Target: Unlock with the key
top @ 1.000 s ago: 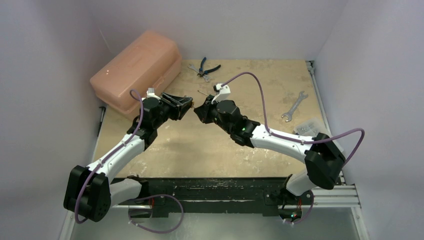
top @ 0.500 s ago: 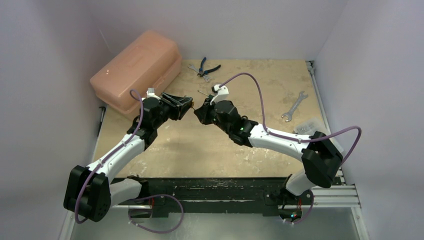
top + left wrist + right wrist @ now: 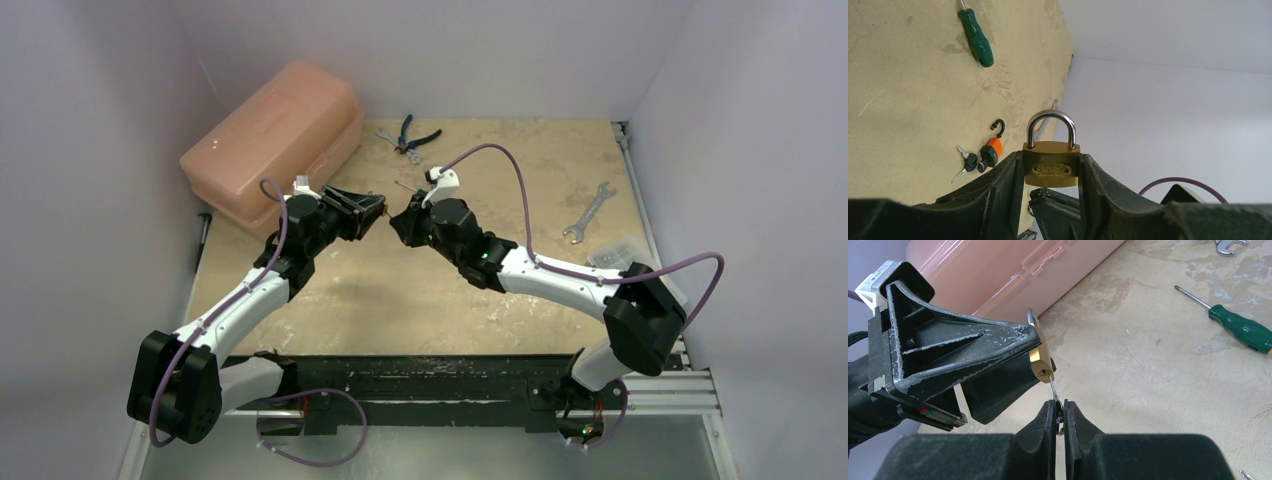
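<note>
Tabletop (image 3: 420, 290) of pale board carries a pink plastic case (image 3: 275, 135) at its far left. Above the middle of the board, the left gripper (image 3: 375, 207) has its jaws partly apart and clamped on the two narrow sides of a brass padlock (image 3: 1051, 170), held clear of the surface. The right gripper (image 3: 1060, 407) faces it, jaws nearly together and pinching the head of a key (image 3: 1054, 390). The padlock's long axis is tilted, with the closed steel shackle uppermost and the keyhole end down toward the right jaws. The key's blade runs along that axis, its tip just beside the keyhole.
</note>
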